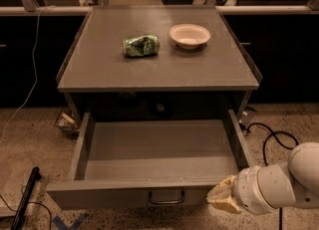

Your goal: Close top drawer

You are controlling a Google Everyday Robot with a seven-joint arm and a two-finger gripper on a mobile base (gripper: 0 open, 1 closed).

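Note:
The top drawer (159,147) is a wide, shallow grey drawer pulled fully out of the grey cabinet (99,69). It holds nothing. Its flat front panel carries a small metal loop handle (166,197) at the centre. My gripper (221,199) is at the lower right, in front of the right end of the drawer's front panel, right of the handle. It sits at the end of my white arm (284,181), which enters from the right edge.
A crumpled green can (141,45) and a white bowl (189,35) sit on the cabinet top. A black cable (266,134) lies on the speckled floor at the right. A black rod (26,196) lies at the lower left. A small wire object (65,123) sits left of the cabinet.

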